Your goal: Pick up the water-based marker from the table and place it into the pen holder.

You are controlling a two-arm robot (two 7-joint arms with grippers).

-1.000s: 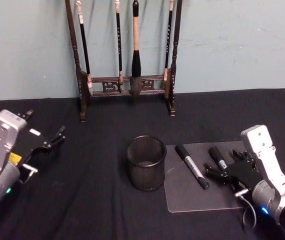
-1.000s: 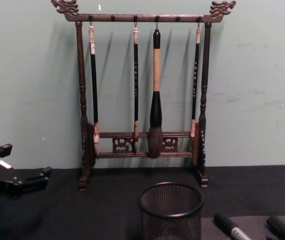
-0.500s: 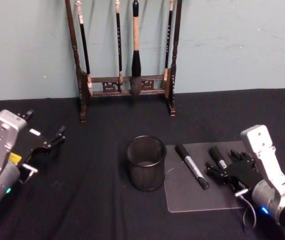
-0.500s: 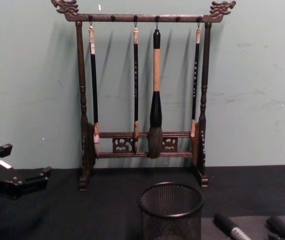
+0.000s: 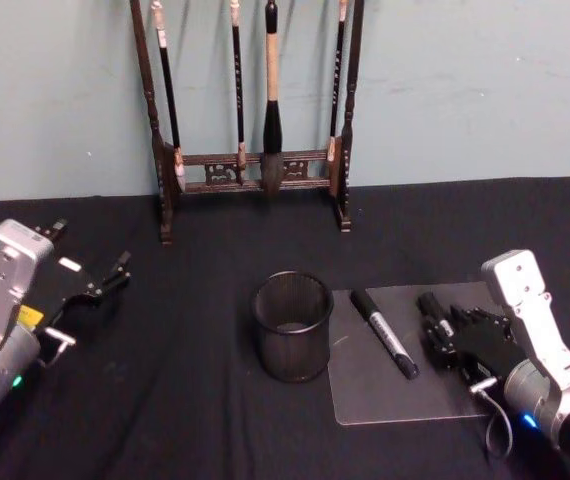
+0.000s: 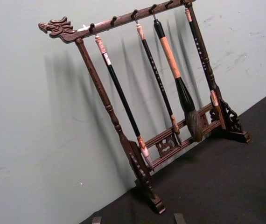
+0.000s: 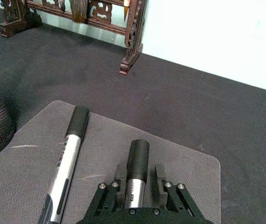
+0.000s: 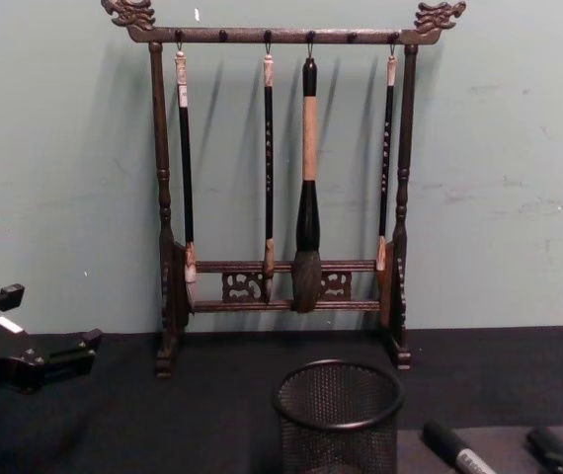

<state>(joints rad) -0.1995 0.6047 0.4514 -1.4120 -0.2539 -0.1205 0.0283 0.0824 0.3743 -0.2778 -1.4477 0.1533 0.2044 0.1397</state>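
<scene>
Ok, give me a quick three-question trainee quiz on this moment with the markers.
1. How many markers lie on the grey mat?
2. Relative to the mesh cup, the right gripper straddles which marker: A, the nearer; B, the farther?
3. True or false: the left gripper hovers over the mat.
Key: 1. Two. 2. B, the short marker. 3. False; the left gripper sits open at the left of the table.

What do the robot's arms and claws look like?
Both arms end in chunky silver-grey boxes with black claw fingers. The left gripper has a yellow sticker, a white label and a small green light on its arm. The right gripper has a blue light and a thin cable looping beside it.
</scene>
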